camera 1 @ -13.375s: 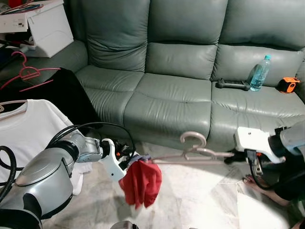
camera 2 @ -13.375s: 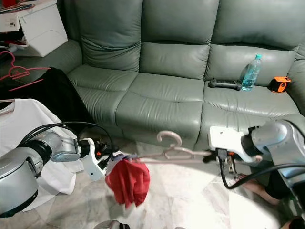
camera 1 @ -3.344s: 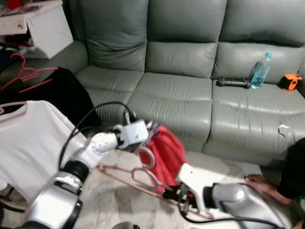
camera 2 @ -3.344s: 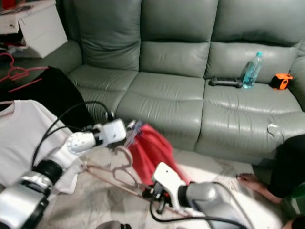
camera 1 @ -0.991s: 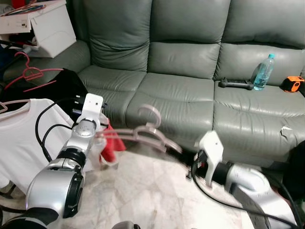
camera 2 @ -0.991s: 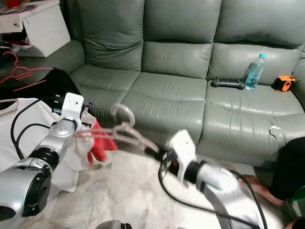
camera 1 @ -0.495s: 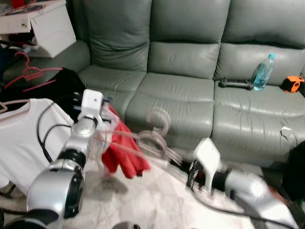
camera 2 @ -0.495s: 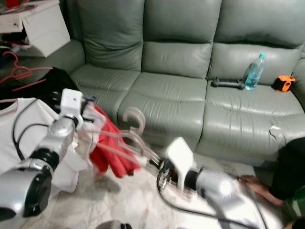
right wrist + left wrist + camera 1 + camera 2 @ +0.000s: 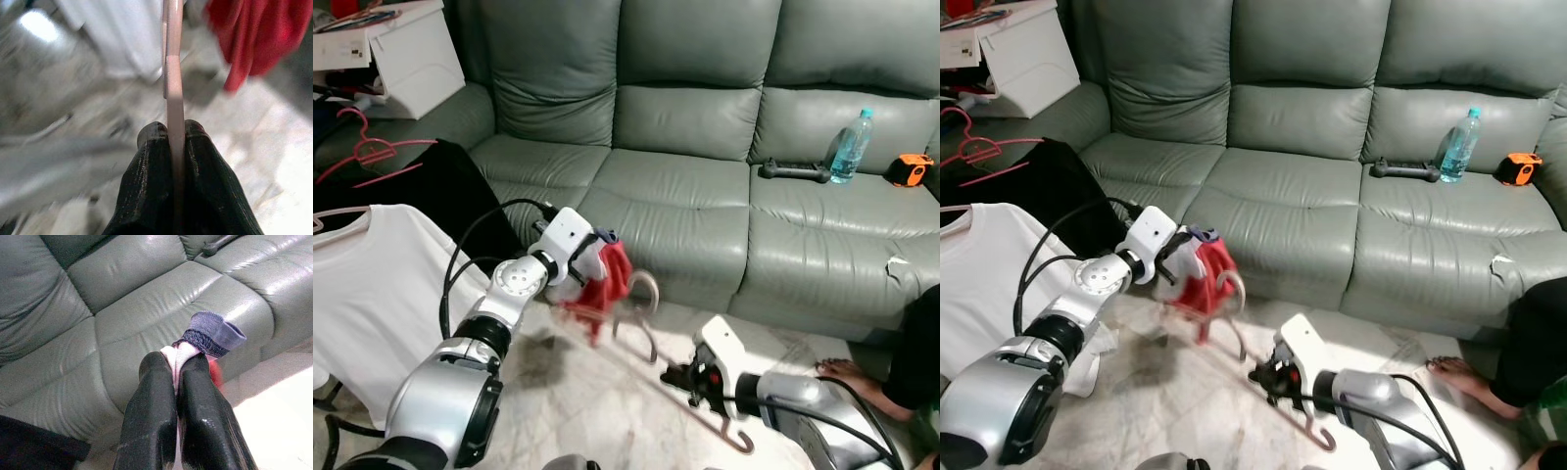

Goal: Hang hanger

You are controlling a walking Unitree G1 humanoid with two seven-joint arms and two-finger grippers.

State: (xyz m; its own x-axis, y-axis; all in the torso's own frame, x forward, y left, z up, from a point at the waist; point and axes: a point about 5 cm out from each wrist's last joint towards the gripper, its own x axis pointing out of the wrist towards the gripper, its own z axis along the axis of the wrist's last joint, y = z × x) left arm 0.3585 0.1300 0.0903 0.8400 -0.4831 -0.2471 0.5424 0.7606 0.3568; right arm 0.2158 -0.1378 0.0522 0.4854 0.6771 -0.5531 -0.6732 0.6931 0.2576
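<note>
A grey-green sofa (image 9: 724,147) spans the far side, a water bottle (image 9: 849,147) on its right seat. At near left hangs a white shirt (image 9: 372,284). Over the pale floor, the left gripper (image 9: 177,369) is clamped on the collar of a red garment (image 9: 602,279). The right gripper (image 9: 168,132), low at near right, is closed on the pink hanger (image 9: 651,338), which slants between them.

Evenly lit, soft glare on the grey-green leather sofa (image 9: 705,147); motion-blurred red cloth (image 9: 599,284) just before it; right wrist background smeared.
</note>
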